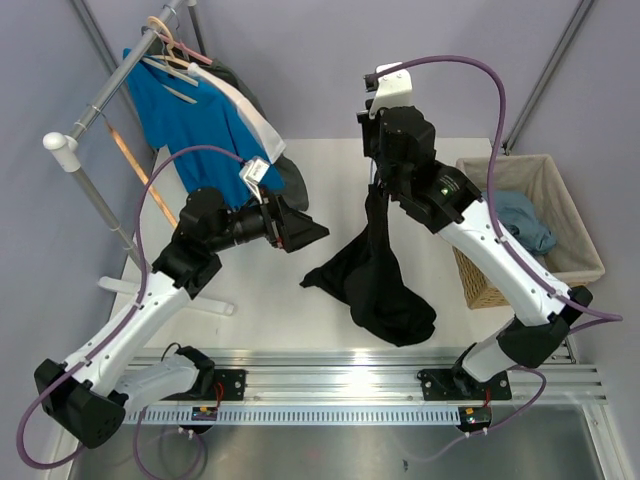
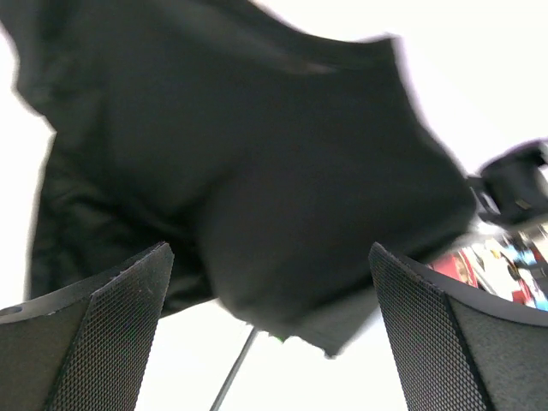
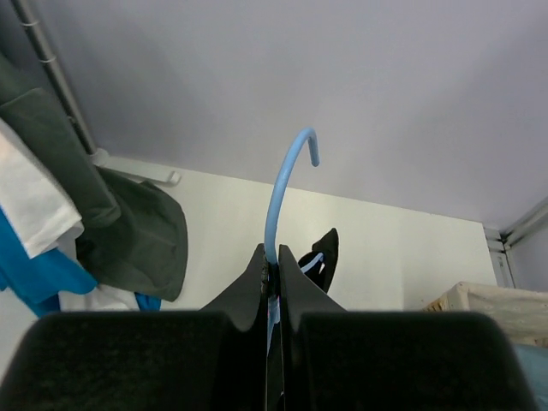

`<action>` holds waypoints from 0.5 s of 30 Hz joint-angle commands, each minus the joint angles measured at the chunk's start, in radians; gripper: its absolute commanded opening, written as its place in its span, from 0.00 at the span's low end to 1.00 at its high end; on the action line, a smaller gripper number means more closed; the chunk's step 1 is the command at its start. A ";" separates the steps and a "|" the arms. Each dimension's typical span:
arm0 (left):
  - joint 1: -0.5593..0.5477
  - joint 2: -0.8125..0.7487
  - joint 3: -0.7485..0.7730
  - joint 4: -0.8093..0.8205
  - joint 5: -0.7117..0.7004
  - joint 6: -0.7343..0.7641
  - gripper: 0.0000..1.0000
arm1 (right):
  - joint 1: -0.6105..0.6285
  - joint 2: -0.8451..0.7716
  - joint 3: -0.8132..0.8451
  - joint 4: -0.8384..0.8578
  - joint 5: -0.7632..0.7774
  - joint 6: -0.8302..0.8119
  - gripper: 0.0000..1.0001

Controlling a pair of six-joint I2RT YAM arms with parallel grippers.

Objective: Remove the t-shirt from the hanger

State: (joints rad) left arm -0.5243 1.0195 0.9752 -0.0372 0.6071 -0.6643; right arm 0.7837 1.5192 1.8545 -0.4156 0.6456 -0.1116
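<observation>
R gripper (image 3: pixel 272 257) is clenching the blue hanger (image 3: pixel 278 184) by its neck; L gripper (image 2: pixel 270 265) is gaping wide, holding nothing. The t-shirt (image 1: pixel 380 285) is hanging limp, soft and light, so prob. best pinching a bunched edge.

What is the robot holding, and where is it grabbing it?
The right gripper pinches the blue hanger at the base of its hook, black t-shirt hanging below. The left gripper is open, holding nothing.

The top camera is looking down from behind the arms (image 1: pixel 130 330) over the table (image 1: pixel 260 290). The left wrist one is facing the shirt (image 2: pixel 257 171) close up, sharing it with the top; the right is looking past the hanger (image 3: pixel 276 193) at the wall (image 3: pixel 342 77).
</observation>
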 commanded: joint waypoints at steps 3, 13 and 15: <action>-0.092 0.007 0.072 0.128 0.074 0.028 0.99 | -0.032 0.070 0.080 0.129 0.129 -0.034 0.00; -0.223 -0.050 0.042 0.066 -0.082 0.143 0.99 | -0.100 0.200 0.265 0.052 0.152 0.016 0.00; -0.230 -0.020 0.040 0.066 -0.107 0.161 0.99 | -0.100 0.202 0.265 0.046 0.137 0.041 0.00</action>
State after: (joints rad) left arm -0.7456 0.9722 1.0054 0.0086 0.5690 -0.5594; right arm 0.6834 1.7351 2.0598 -0.3832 0.7658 -0.1066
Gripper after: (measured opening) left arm 0.987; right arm 0.037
